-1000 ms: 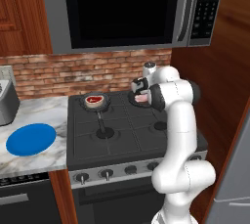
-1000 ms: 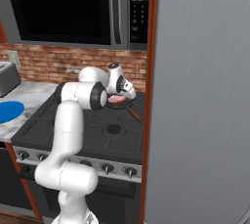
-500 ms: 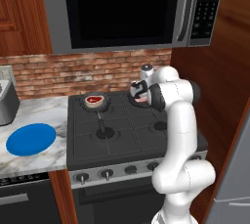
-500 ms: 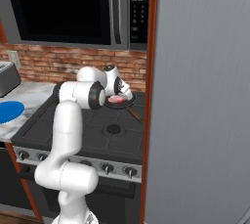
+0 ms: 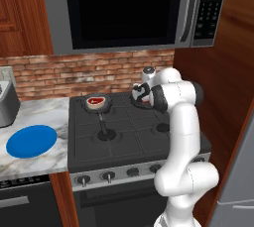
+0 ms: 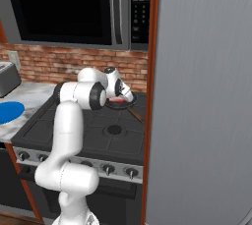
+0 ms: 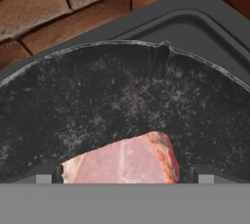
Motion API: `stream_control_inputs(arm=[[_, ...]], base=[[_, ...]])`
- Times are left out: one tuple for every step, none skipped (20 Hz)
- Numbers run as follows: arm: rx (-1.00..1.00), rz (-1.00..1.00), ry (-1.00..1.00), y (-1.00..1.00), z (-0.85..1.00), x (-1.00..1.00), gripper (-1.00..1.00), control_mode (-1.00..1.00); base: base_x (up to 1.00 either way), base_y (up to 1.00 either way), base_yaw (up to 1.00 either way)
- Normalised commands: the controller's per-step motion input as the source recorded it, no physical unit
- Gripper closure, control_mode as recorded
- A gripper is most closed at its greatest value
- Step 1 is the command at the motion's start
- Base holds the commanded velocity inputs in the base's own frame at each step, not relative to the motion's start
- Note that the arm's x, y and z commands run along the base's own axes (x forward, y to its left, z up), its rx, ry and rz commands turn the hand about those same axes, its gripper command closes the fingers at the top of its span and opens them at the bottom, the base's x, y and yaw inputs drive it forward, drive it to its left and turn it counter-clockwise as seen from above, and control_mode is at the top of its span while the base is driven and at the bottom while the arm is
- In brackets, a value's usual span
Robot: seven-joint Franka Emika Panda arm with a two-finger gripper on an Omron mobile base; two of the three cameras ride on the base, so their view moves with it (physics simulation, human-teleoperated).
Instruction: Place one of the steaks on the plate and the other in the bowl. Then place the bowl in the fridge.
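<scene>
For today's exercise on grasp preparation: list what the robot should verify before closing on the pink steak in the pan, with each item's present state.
1. Tool jaws open: ok.
2. Pale pink steak between the fingertips: ok.
3. Steak lying flat in the black pan: ok.
4. Tool low enough to grip: cannot tell.
5. Blue plate free to receive: ok.
6. Dark red steak undisturbed in the other pan: ok.
</scene>
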Motion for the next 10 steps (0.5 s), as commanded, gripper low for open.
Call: stream_control_inputs(arm=[[0.01, 0.00, 0.00, 0.00, -0.15, -0.04, -1.00, -1.00], [0.01, 0.00, 0.00, 0.00, -0.17, -0.06, -1.00, -1.00], [0.01, 0.00, 0.00, 0.00, -0.17, -0.07, -1.00, -1.00], [0.01, 0.00, 0.00, 0.00, -0.16, -0.08, 1.00, -1.00], [0.00, 0.00, 0.00, 0.00, -0.16, -0.06, 1.00, -1.00], [0.00, 0.00, 0.00, 0.00, -0.18, -0.04, 1.00, -1.00], [0.01, 0.00, 0.00, 0.00, -0.18, -0.01, 1.00, -1.00], [0.01, 0.00, 0.00, 0.00, -0.17, 0.00, 1.00, -1.00], [0.01, 0.00, 0.00, 0.00, -0.18, 0.00, 1.00, -1.00], [0.01, 0.00, 0.00, 0.00, -0.18, 0.00, 1.00, -1.00]], base=[[0.00, 0.00, 0.00], [0.00, 0.00, 0.00], [0.00, 0.00, 0.00], [0.00, 0.00, 0.00], [0.00, 0.00, 0.00], [0.00, 0.00, 0.00], [0.00, 0.00, 0.00], [0.00, 0.00, 0.00], [0.00, 0.00, 0.00], [0.00, 0.00, 0.00]])
